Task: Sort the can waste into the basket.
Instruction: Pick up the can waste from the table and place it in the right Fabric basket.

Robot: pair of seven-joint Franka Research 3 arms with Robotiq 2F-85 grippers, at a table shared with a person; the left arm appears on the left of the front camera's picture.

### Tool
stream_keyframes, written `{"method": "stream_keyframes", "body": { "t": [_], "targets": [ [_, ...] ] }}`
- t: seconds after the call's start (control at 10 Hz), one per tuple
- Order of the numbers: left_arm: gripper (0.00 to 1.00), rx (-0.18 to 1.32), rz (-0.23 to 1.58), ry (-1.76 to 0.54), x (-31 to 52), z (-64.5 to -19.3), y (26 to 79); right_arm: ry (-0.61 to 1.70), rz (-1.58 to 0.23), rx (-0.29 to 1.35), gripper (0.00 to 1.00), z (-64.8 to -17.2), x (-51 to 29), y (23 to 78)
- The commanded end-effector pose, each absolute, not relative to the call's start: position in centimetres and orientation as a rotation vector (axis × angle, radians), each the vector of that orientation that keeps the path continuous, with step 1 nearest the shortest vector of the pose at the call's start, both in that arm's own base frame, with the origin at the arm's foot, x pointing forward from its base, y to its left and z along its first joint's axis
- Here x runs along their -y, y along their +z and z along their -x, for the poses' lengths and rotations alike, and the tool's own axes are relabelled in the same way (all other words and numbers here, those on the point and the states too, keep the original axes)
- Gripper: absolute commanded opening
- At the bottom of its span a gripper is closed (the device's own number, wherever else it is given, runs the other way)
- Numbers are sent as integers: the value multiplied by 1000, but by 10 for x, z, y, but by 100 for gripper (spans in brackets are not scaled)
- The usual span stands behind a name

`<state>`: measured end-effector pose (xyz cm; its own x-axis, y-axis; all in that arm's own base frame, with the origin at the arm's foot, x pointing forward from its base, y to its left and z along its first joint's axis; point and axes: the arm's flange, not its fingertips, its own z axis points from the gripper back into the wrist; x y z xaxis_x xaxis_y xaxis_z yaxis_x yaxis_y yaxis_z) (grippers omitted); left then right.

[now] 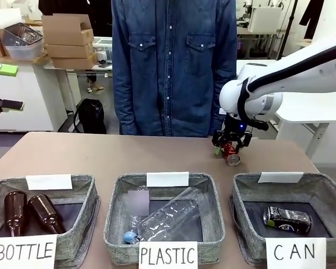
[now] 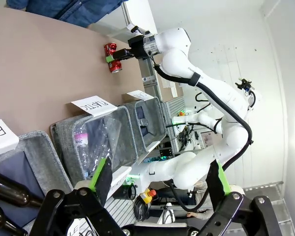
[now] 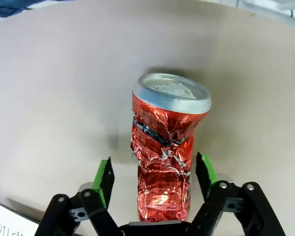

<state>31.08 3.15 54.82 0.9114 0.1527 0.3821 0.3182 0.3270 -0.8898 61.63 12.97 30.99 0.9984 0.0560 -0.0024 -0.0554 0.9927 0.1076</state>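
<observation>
Red can (image 3: 164,157), crumpled, silver end, between right tool (image 3: 156,178) pads, seemingly ungripped

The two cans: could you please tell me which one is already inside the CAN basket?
The black-and-silver can lies in the CAN basket. The red can is on the table, between the right claw and its open fingers.

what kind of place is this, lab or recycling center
Probably a robotics lab: white robot arm at a table with labelled sorting baskets, stacked cardboard boxes and other equipment behind.
</observation>
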Motion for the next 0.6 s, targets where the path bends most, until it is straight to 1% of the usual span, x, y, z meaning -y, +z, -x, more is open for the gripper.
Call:
{"method": "stream_keyframes", "body": {
  "t": [0.0,0.1,0.3,0.4,0.5],
  "targets": [
    [100,442,1241,-135,-35,-308,549,26,-97,-23,15,-621,-132,312],
    [100,442,1241,-135,-35,-308,549,27,-89,-24,0,-620,-133,311],
    [100,442,1241,-135,-35,-308,549,25,-92,-32,0,-619,-133,308],
    [100,442,1241,-135,-35,-308,549,21,-97,-36,8,-619,-132,307],
    [100,442,1241,-135,-35,-308,549,15,-102,-45,0,-620,-129,305]
  ]
}}
